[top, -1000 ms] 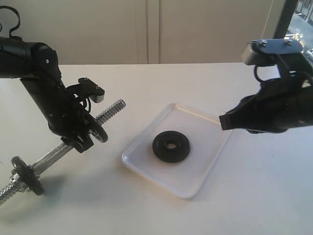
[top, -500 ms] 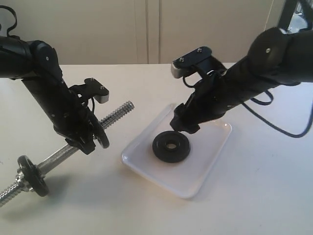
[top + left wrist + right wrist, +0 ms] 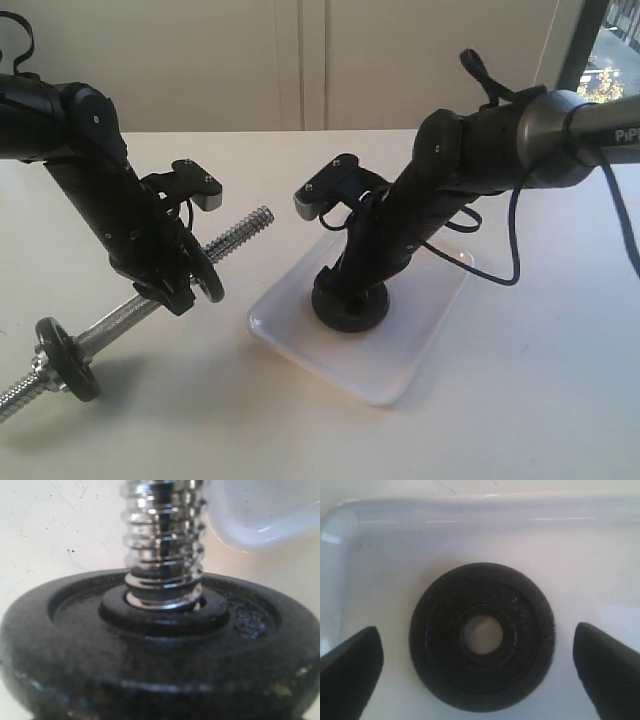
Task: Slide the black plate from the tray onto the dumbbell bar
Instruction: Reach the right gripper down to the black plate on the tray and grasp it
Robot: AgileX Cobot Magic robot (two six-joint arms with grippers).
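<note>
My right jaws stand wide. Their blunt black fingertips (image 3: pixel 350 672) flank the black plate (image 3: pixel 440 645) on either side, with white plastic showing in both gaps, so nothing is gripped. The plate is a matte, slightly grainy round disc with a thick rounded rim and a recessed centre around a clean round hole. It lies flat near the middle of the tray (image 3: pixel 400 350), a glossy white rectangle with rounded corners and a low raised lip.

My left jaws are hidden in their own camera behind a scuffed black disc (image 3: pixel 150 670). From the exterior camera I see them clamped on the dumbbell bar (image 3: pixel 235 238) and holding it tilted. The bar is bright chrome with a coarse thread and runs from 8 o'clock up to 2 o'clock. Its free threaded end points past the tray, which sits at its 4 o'clock. A second dull disc (image 3: pixel 62 358) rides near the 8 o'clock end, low over the pale desk (image 3: pixel 540 380).
</note>
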